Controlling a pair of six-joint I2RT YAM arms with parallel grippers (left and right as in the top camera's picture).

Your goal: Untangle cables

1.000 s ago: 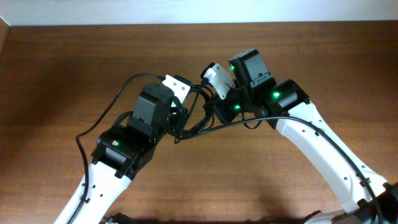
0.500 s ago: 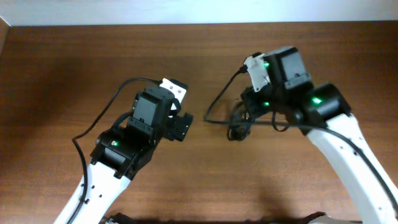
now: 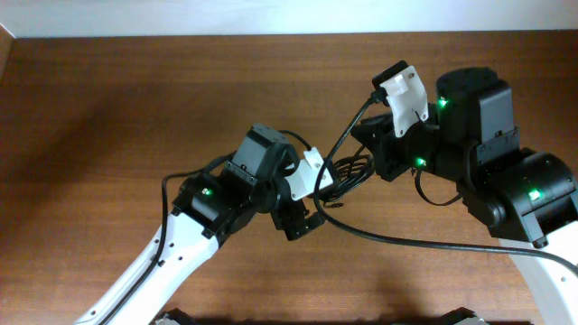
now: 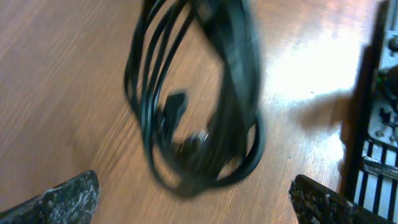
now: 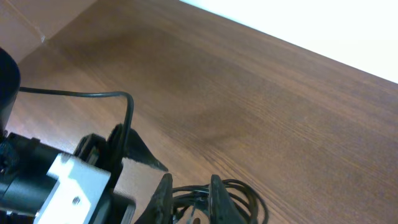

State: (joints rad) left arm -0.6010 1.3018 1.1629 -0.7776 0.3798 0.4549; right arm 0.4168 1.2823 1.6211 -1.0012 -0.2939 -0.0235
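Swung back in with left fingers spread wide around the cable coil, itself clenched in right fingers; likely means taking the coil over next.

Black cables, brown wood-grain table, white left arm, green indicator lights

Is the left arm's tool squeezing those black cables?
No, the left tool is wide open, the cables in the gap touching neither finger.
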